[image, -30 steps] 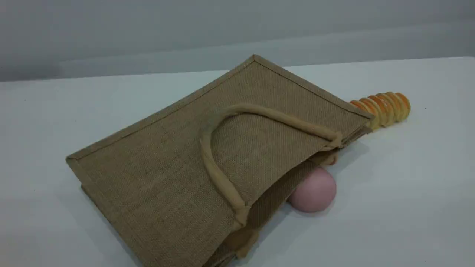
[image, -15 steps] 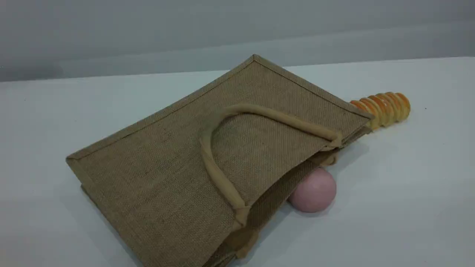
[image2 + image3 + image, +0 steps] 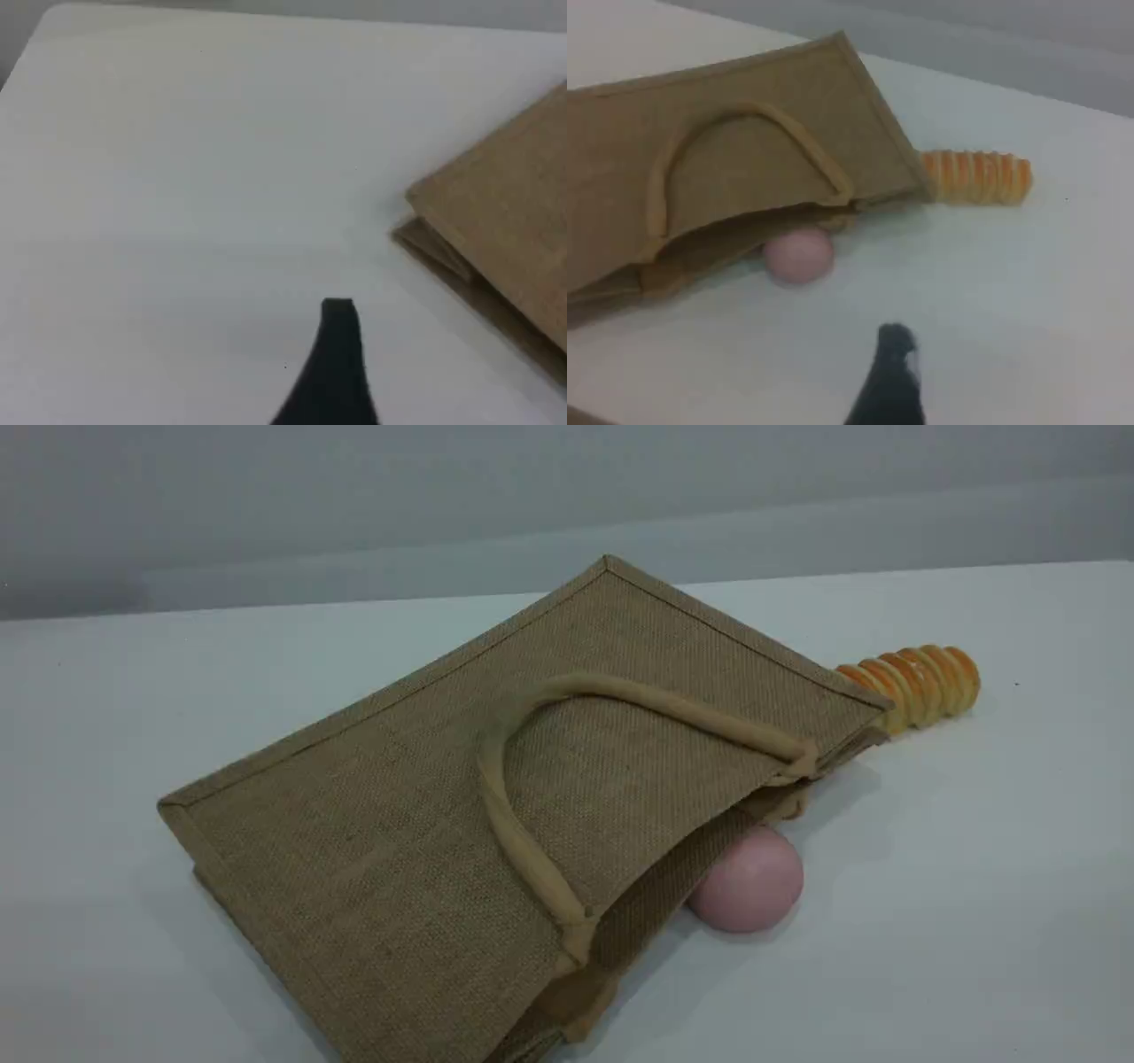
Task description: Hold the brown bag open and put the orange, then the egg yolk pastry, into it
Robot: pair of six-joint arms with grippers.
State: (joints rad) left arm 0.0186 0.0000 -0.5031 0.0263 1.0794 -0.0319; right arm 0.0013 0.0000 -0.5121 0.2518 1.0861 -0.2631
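The brown bag (image 3: 390, 841) lies flat on the white table, its mouth facing front right and only slightly parted. One beige handle (image 3: 505, 815) rests looped on its upper face. A corner of the brown bag (image 3: 505, 204) shows at the right of the left wrist view, with the left gripper's dark fingertip (image 3: 339, 314) over bare table to its left. The right gripper's fingertip (image 3: 895, 341) hovers over the table in front of the bag's mouth (image 3: 744, 230). Nothing sits at either fingertip. Neither arm appears in the scene view. The orange and the egg yolk pastry are in view.
The smooth pink orange (image 3: 751, 881) rests against the bag's mouth edge, and the orange also shows in the right wrist view. The long ridged golden egg yolk pastry pokes out behind the bag's right corner. White table (image 3: 974, 886) stretches to the right.
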